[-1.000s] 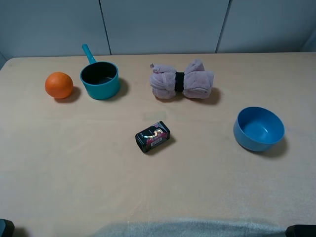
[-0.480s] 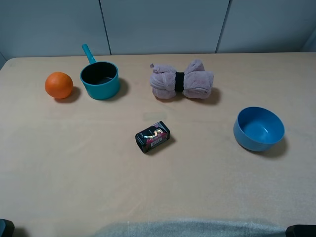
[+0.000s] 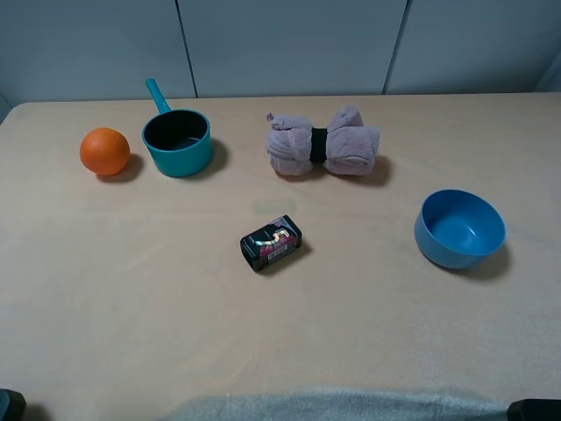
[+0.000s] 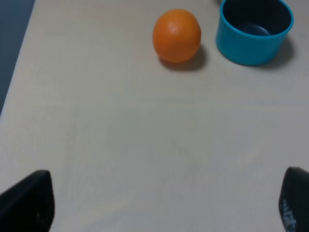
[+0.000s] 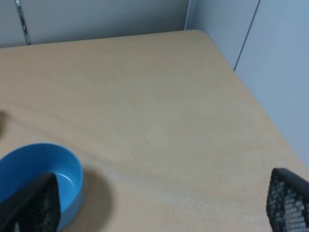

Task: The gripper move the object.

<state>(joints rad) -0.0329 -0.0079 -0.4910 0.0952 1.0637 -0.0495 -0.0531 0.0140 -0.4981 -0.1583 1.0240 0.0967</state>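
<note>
Against the frames from a second and half a second ago, we find no difference: every item on the table sits where it did, and neither arm has entered the overhead view.

The surface is a pale beige tabletop with rounded corners, backed by grey-white wall panels with vertical seams. A strip of grey fabric shows at the near edge.

We count one of each: one orange, one teal saucepan, one mauve rolled towel cinched by a black band, one small black printed box and one blue bowl.

The orange rests on the table at the far left, just beside the saucepan but apart from it, with nothing touching it. In the left wrist view we see the orange and the pot well ahead of the left gripper, whose two dark fingertips stand wide apart at the frame's corners with bare table between them, so it is released and empty. The right gripper is likewise spread and empty, one finger overlapping the blue bowl in view, near the table's corner.
</note>
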